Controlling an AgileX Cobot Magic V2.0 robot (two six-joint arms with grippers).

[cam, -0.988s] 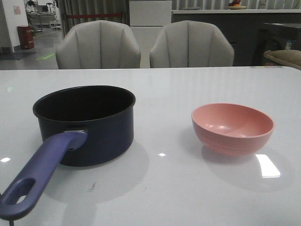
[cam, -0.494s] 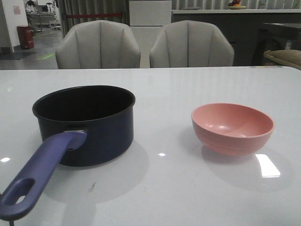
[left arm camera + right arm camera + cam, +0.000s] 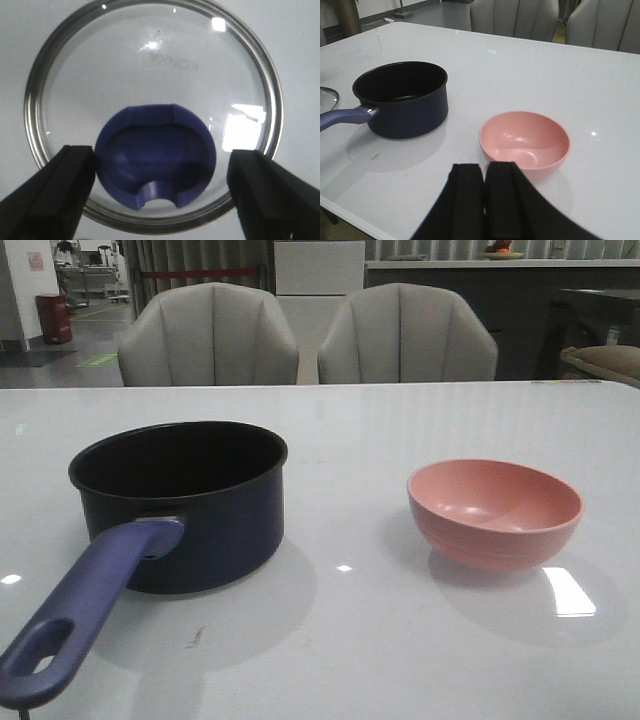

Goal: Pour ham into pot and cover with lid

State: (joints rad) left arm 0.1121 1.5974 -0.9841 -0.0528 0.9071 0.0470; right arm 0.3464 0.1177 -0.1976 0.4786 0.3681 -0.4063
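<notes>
The dark navy pot (image 3: pixel 180 505) stands at the table's left, its purple-blue handle (image 3: pixel 85 605) pointing toward me; its black inside looks empty. The pot also shows in the right wrist view (image 3: pixel 402 100). The glass lid (image 3: pixel 150 75) lies flat on the table with its dark blue knob (image 3: pixel 155 160) up. My left gripper (image 3: pixel 160 195) is open above it, one finger on each side of the knob, apart from it. My right gripper (image 3: pixel 485 200) is mostly shut, well above the table. No ham shows; the bowl's visible inside is bare.
The pink bowl (image 3: pixel 495 512) stands at the table's right. An edge of the lid (image 3: pixel 327 97) shows left of the pot handle in the right wrist view. Two grey chairs (image 3: pixel 210 335) stand behind the table's far edge.
</notes>
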